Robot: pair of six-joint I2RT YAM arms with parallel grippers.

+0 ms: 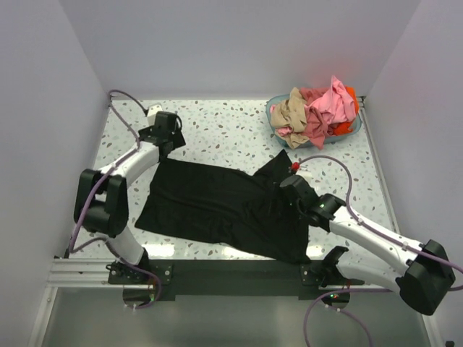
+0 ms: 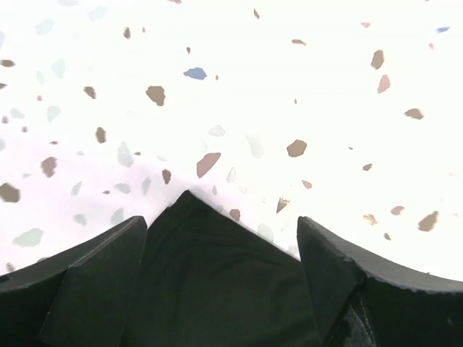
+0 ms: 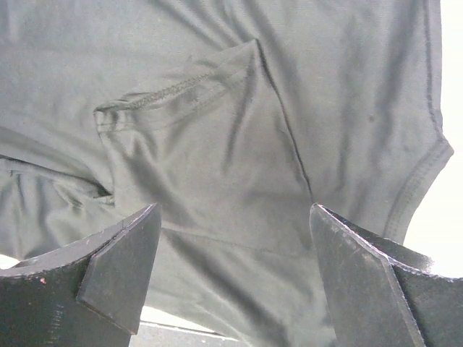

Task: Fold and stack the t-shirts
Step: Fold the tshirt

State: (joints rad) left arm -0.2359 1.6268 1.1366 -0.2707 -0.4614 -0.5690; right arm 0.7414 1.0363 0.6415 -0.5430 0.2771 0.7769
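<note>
Cloth of the black t-shirt (image 1: 217,206) lies spread but creased across the desk's (image 1: 231,130) middle, reaching its near edge. Speckled desk shows along the far edge. A pink t-shirt (image 1: 329,105) and a tan t-shirt (image 1: 293,112) heap in the teal basket (image 1: 275,116) at the far right corner. Only the wrist views show the left claw (image 2: 221,231) spread astride a shirt corner and the right claw (image 3: 235,217) spread above a stitched sleeve hem.
</note>
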